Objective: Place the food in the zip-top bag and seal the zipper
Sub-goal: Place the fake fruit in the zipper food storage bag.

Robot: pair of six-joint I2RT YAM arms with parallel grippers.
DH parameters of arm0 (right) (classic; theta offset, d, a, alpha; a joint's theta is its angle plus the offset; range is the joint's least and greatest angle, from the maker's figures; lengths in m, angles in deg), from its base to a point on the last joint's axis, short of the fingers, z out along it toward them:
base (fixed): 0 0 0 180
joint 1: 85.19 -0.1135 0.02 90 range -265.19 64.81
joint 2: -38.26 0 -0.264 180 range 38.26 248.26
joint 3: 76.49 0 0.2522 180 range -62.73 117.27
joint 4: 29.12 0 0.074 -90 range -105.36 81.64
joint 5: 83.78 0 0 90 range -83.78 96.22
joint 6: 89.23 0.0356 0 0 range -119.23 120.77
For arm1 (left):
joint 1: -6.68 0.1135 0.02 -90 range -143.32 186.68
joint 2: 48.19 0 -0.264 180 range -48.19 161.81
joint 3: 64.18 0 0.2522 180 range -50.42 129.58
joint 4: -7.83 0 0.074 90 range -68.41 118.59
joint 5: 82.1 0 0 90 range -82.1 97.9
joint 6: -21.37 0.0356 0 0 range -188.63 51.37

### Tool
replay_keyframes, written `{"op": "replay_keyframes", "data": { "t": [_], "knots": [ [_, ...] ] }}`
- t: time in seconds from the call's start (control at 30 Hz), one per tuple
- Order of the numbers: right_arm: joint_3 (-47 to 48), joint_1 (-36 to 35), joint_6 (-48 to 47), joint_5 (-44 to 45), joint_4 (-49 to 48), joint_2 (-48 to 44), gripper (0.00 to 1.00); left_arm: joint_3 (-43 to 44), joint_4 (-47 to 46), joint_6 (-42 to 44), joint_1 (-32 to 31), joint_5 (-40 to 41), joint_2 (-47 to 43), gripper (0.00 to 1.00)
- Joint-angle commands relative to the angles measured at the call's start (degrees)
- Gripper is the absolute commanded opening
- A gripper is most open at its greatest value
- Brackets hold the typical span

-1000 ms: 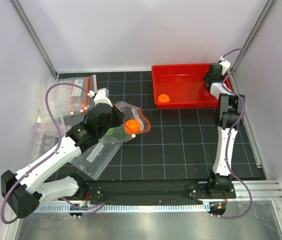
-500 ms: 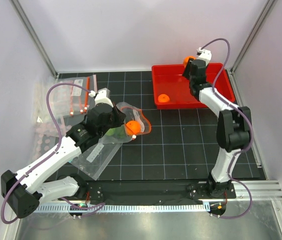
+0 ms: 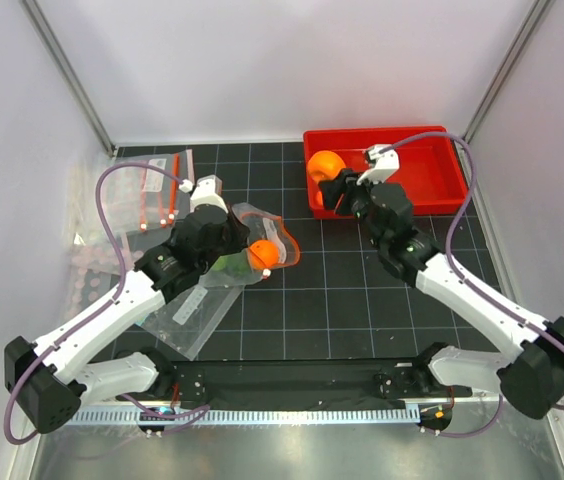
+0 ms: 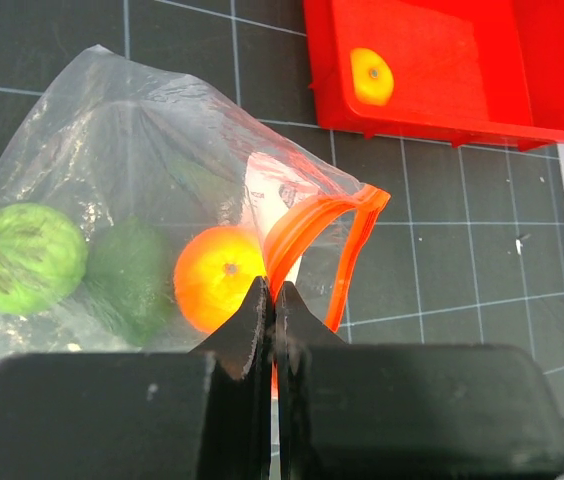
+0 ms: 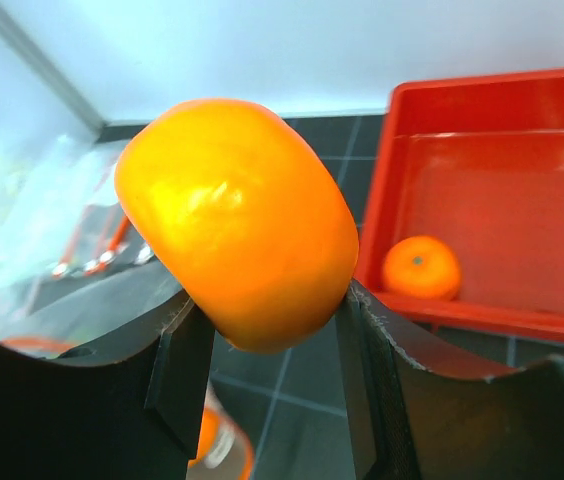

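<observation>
Fruit in grip: held orange [image 5: 237, 220] sat clamped between the fingers of the right gripper [image 5: 267, 310], jaws about half spread and pressing its flanks, up in the air near the left edge of the tray [image 5: 482, 95].
Fruit left out: tray orange [image 5: 420, 267] lay alone in the tray, near its left wall.
Fruit packed: bagged orange [image 4: 217, 275], dark green fruit [image 4: 132, 275] and light green fruit [image 4: 17, 255] lay side by side inside the bag [image 4: 112, 120].
Bag: held up off the mat at its mouth by the left gripper, well left of the tray, its mouth turned toward the tray and standing open in a loop.
Left gripper [image 4: 270, 300]: jaws shut tight on the bag's mouth edge at the zipper [image 4: 317, 220]; whether they pinched the strip itself or the film just under it was hard to tell from the wrist view.
Feel of fruit: looked light, firm, glossy and round, so probably apt to slip or roll; best taken across its widest girth, as here, with a modest squeeze.
Feel of bag: thin limp film, likely slick and quick to collapse; the zipper looked the stiffest part, hence the best place to take hold.
Seal: would probably need the two sides of the zipper lined up, then pinched from one end along.
</observation>
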Motion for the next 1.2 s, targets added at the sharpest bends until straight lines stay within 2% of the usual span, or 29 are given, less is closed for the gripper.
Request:
{"op": "replay_keyframes", "data": {
  "t": [0.0,0.17,0.43,0.67,0.93,1.0,1.03,1.07,1.1,1.17],
  "knots": [
    [-3.09,-2.6,4.32,-5.78,1.13,-4.14,0.25,2.92,-0.08,1.47,0.19,2.87,-0.01,0.0],
    [-6.61,-8.84,3.37,-6.58,0.52,-5.64,0.25,3.09,0.27,1.65,0.19,3.58,-0.45,0.0],
    [-7.76,-15.6,0.9,-6.94,-3.61,0.07,0.25,3.18,0.54,1.83,0.19,4.02,-0.01,0.01],
    [-6.36,-17.99,-0.16,-5.79,-4.58,5.07,0.25,3.44,0.36,1.83,0.19,2.27,-0.01,0.01],
    [-3.54,-18.17,-0.68,-5.61,-7.92,11.75,0.25,2.83,-1.66,1.65,0.19,-5.63,-2.56,0.0],
    [-2.31,-18.08,-0.51,-6.58,-9.06,13.6,0.3,2.57,-2.01,1.21,0.19,-6.43,-3.0,0.0],
    [-1.96,-18.17,-0.25,-7.01,-9.41,14.21,0.36,2.57,-2.01,1.12,0.19,-7.05,-3.17,0.01],
    [-1.18,-18.17,0.02,-7.98,-9.24,14.74,0.44,2.57,-2.1,0.95,0.19,-7.23,-3.26,0.0],
    [-0.91,-18.17,0.11,-8.16,-9.15,15.44,0.65,2.48,-2.1,0.86,0.19,-7.31,-3.26,0.0],
    [-1.42,-18.08,0.46,-7.99,-9.33,15.19,0.79,2.57,-1.92,0.77,0.19,-6.88,-3.09,0.0]
  ]
}}
